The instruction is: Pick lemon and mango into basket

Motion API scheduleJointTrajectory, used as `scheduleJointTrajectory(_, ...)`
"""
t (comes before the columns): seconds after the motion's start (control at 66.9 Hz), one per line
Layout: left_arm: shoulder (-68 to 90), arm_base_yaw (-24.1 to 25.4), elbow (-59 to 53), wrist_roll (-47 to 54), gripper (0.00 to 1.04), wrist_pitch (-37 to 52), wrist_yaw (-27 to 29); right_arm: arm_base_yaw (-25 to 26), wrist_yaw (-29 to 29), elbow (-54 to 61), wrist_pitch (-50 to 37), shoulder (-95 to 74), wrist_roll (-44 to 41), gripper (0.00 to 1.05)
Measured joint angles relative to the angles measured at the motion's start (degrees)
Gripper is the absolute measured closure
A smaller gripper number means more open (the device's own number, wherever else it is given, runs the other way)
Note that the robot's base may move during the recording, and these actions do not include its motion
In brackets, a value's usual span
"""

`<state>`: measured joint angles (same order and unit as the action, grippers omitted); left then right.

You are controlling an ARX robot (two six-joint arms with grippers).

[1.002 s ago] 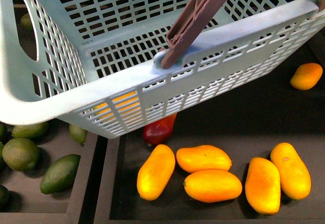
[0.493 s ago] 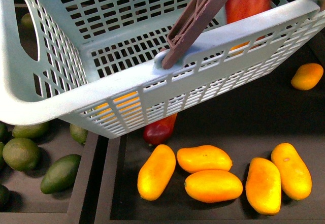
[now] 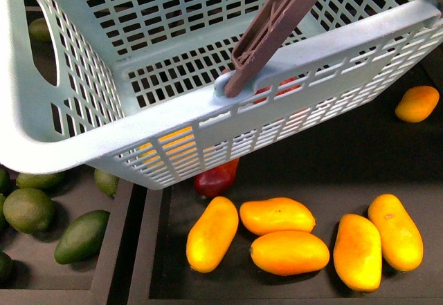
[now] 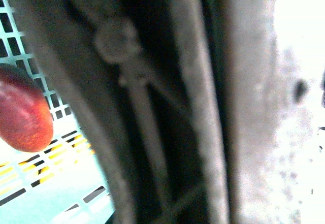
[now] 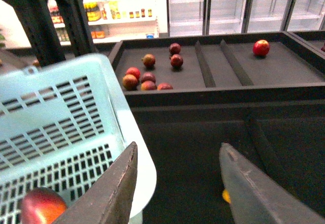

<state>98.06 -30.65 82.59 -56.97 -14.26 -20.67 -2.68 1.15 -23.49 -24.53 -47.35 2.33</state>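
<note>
The light teal basket hangs tilted over the fruit trays, its brown handle raised. My left gripper is shut on the basket; the left wrist view shows mostly the blurred handle close up. The dark red mango lies inside the basket, seen through the wall slots. It also shows as the mango and the mango in the wrist views. My right gripper stands open and empty beside the basket's rim. I cannot pick out a lemon.
Several yellow-orange fruits lie in the dark tray below, with another red fruit under the basket. Green avocados fill the left tray. An orange fruit sits far right. Trays of red apples stand beyond.
The red mango, seen high at the basket's far side half a second ago, now lies low inside it. The basket has shifted slightly.
</note>
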Motion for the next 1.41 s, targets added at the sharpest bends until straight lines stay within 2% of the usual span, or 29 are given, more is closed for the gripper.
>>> scheduleJointTrajectory(0.09, 0.00, 0.02, 0.00, -0.11, 0.90, 0.00, -0.11, 2.21, -0.72, 4.48, -0.90, 1.73, -0.90, 0.70)
scheduleJointTrajectory(0.284, 0.00, 0.07, 0.00, 0.15, 0.90, 0.00, 0.50, 2.47, -1.01, 10.23, -2.19, 7.04, -1.86, 1.03)
scheduleJointTrajectory(0.703, 0.00, 0.07, 0.00, -0.02, 0.90, 0.00, 0.07, 2.49, -1.01, 17.73, -0.07, 16.55, -2.03, 1.03)
scheduleJointTrajectory(1.405, 0.00, 0.07, 0.00, 0.09, 0.90, 0.00, 0.28, 2.49, -1.05, 22.34, 10.12, 32.96, -2.03, 1.03)
